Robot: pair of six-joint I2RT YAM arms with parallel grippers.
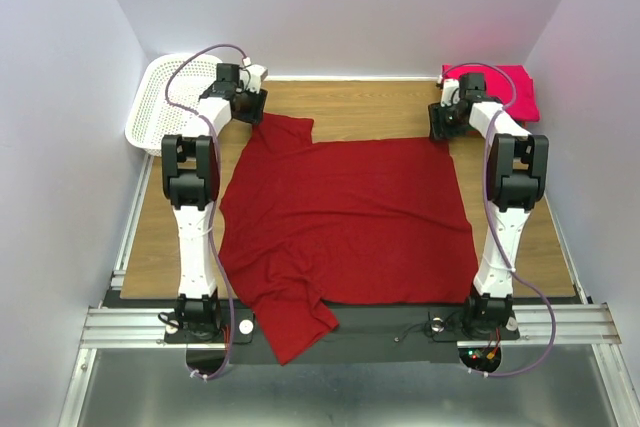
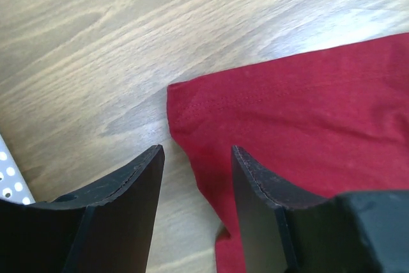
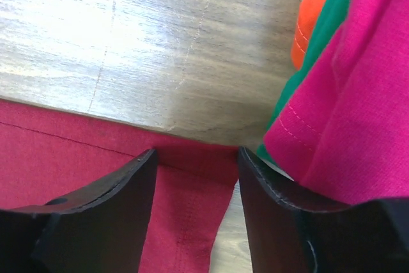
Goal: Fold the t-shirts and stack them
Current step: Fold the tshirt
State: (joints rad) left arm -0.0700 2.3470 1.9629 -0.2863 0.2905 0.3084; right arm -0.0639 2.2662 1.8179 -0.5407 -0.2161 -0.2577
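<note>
Top external: large crimson cloth t-shirt lies flat, long axis crosswise, sleeves left, hem right; I find left gripper, right gripper agape, empty.

orange shirt, green shirt mostly hidden under pink shirt

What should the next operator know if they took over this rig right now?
Left gripper: open, holding nothing, jaws either side of the crimson shirt's far-left corner.
Right gripper: open, holding nothing, over the same shirt's far-right hem, close beside the folded stack.
Crimson shirt: spread on the table, one near corner draped over the front edge.
Done: pink shirt, green shirt and orange shirt are folded and stacked at the far right corner.
Left to do: grip the crimson shirt, fold it, add it to the stack.
</note>
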